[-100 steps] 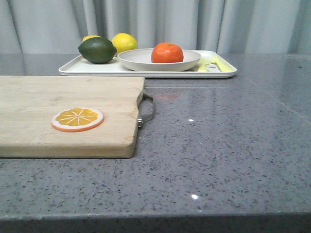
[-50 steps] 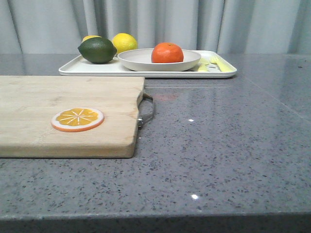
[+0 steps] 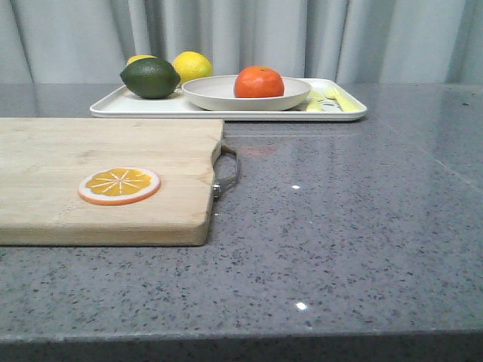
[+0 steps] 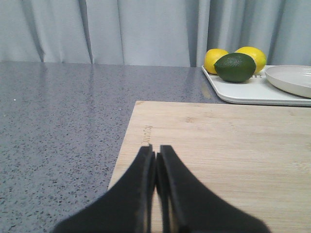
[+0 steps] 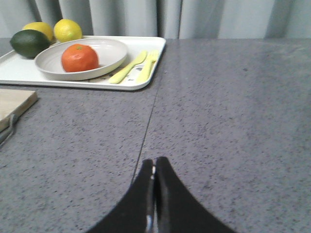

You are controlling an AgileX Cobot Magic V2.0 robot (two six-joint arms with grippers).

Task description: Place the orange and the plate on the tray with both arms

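Only the wrist views show the left gripper [image 4: 156, 162] and right gripper [image 5: 154, 171], both pressed closed, holding nothing.

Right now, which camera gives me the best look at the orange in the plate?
The right wrist view: it looks down on the orange sitting inside the plate on the tray, stem dimple visible. The front view shows it side-on, its base hidden by the plate rim. The left wrist view shows only the plate's edge, no orange.
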